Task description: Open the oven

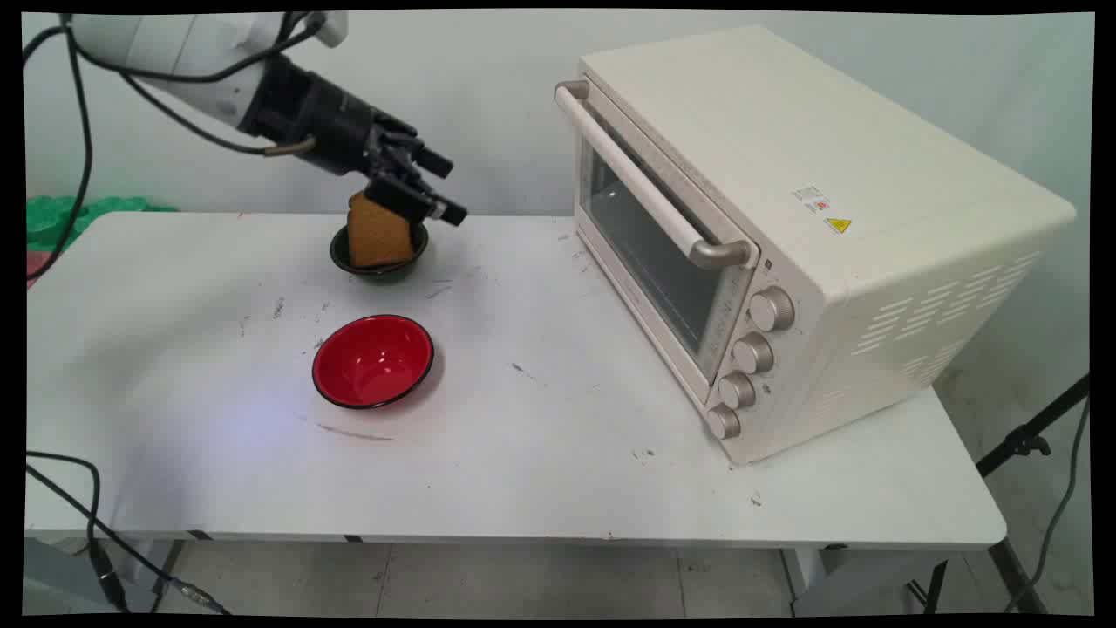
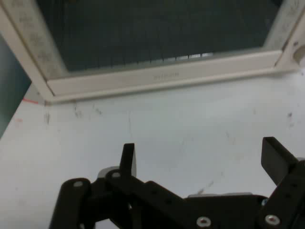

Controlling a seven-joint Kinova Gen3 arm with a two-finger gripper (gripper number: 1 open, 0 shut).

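My black gripper (image 1: 440,187) hangs above the back of the table, pointing right toward the cream toaster oven (image 1: 785,218). It is open, and the hand view shows two fingertips (image 2: 127,155) wide apart with nothing between them. Just below and behind it a brown slice of bread (image 1: 379,231) stands upright in a small dark bowl (image 1: 380,264). An empty red bowl (image 1: 373,362) with a black rim sits nearer the front. In the hand view the oven's glass door (image 2: 157,33) fills the top, shut.
The oven stands at the table's right, its long handle (image 1: 649,179) and several knobs (image 1: 750,353) facing left. Green and red items (image 1: 61,222) lie beyond the table's left edge. Cables (image 1: 87,523) hang at the front left corner.
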